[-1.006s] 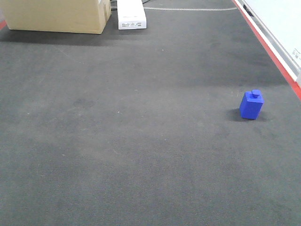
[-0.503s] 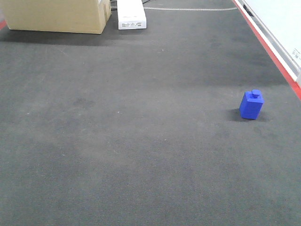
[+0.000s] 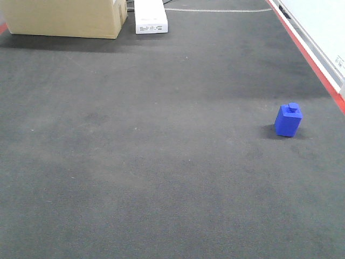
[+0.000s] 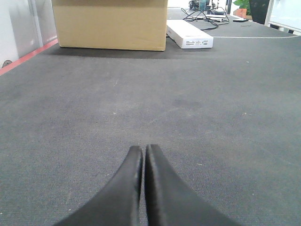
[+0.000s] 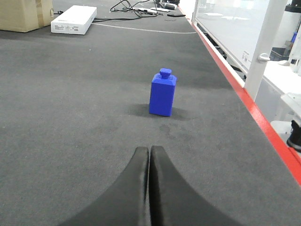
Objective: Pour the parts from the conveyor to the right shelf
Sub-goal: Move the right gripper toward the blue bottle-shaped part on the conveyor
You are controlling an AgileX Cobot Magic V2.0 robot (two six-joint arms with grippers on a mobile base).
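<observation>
- the blue part [image 5: 162, 92] stands upright by the red edge [image 5: 259, 118] of the conveyor belt [image 3: 161, 162], ahead of your right gripper [image 5: 149, 151].
- that and the left gripper [image 4: 143, 149]: closed tight, empty.
- open wide first; grip its body.

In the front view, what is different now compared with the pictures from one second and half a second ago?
Nothing visibly changed. The blue part stands upright at the same spot on the right side of the dark conveyor surface, and nothing has taken hold of it. The cardboard box and the white box at the far end are also where they were.
</observation>
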